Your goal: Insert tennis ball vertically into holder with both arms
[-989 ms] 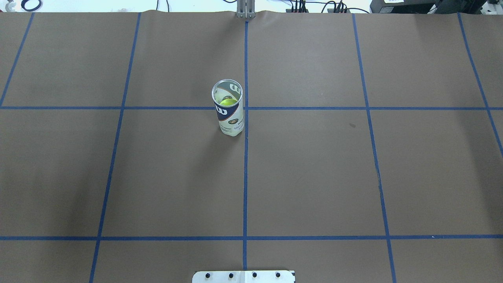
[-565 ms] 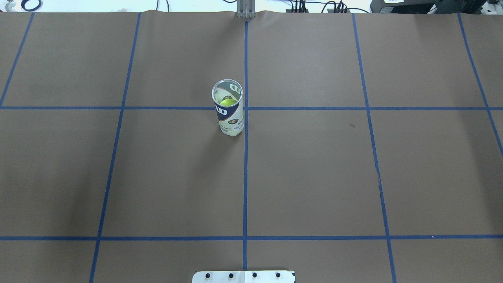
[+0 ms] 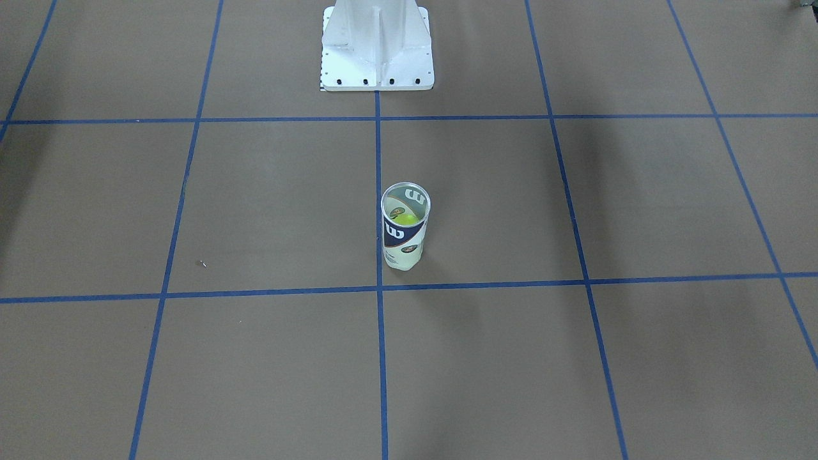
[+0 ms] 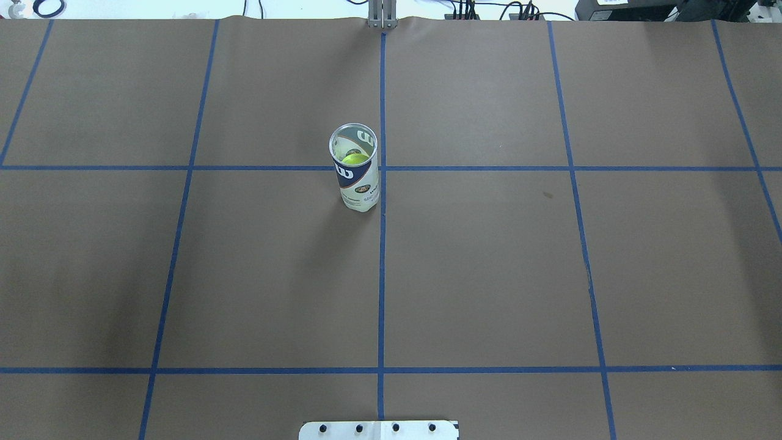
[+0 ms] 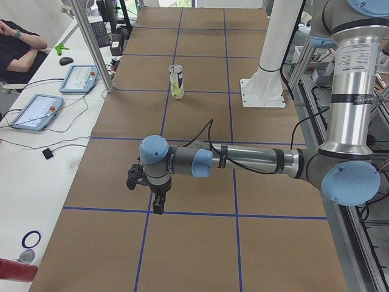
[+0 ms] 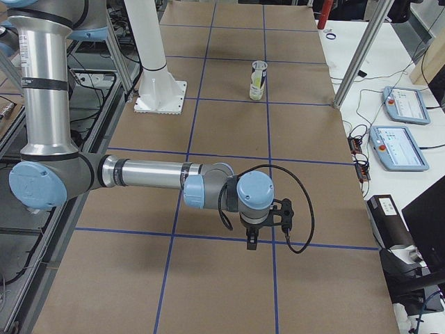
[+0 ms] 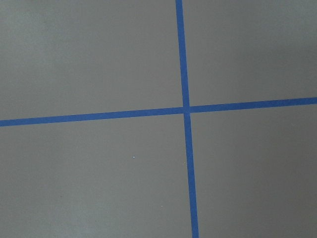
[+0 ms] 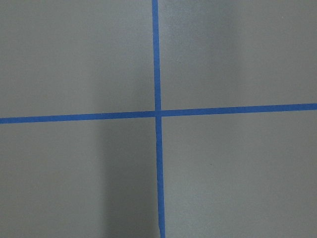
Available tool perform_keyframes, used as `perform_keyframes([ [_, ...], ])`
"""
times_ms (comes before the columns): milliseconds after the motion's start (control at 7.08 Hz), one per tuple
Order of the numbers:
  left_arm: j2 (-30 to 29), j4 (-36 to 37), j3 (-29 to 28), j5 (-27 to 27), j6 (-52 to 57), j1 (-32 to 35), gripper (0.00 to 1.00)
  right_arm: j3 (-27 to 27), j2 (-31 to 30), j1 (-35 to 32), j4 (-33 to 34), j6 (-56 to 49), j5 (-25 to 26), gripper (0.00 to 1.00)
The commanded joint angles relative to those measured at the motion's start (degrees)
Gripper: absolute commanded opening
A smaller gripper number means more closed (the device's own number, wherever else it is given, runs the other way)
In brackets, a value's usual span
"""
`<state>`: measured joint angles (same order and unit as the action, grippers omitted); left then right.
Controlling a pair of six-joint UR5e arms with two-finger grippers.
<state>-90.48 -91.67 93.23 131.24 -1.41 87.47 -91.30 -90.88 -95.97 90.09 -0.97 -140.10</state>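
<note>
Clear plastic tennis-ball can [image 4: 357,186] upright mid-tabletop [image 4: 489,275], fluorescent yellow-green fuzzy ball [image 4: 354,159] inside (seen through open top), left tool [image 5: 158,207] and right tool [image 6: 252,240] near opposite end edges, both open and empty.

The table [image 4: 489,275] is covered with brown paper, and blue tape lines [image 4: 381,275] divide it into big squares. Beside it stands a white desk [image 5: 36,170] with two tablets [image 5: 36,111] and thin cables [image 5: 61,146]. A person in black [image 5: 18,42] sits at its far end.
</note>
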Motion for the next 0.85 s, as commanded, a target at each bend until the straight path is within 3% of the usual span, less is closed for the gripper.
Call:
perform_keyframes([
  [0, 0.1, 0.0, -0.2, 0.1, 0.0, 0.1, 1.00, 0.0, -0.1, 0.0, 0.0, 0.0, 0.0, 0.99],
  [707, 0.5, -0.1, -0.1, 0.2, 0.1, 0.9, 1.00, 0.0, -0.1, 0.0, 0.0, 0.0, 0.0, 0.99],
])
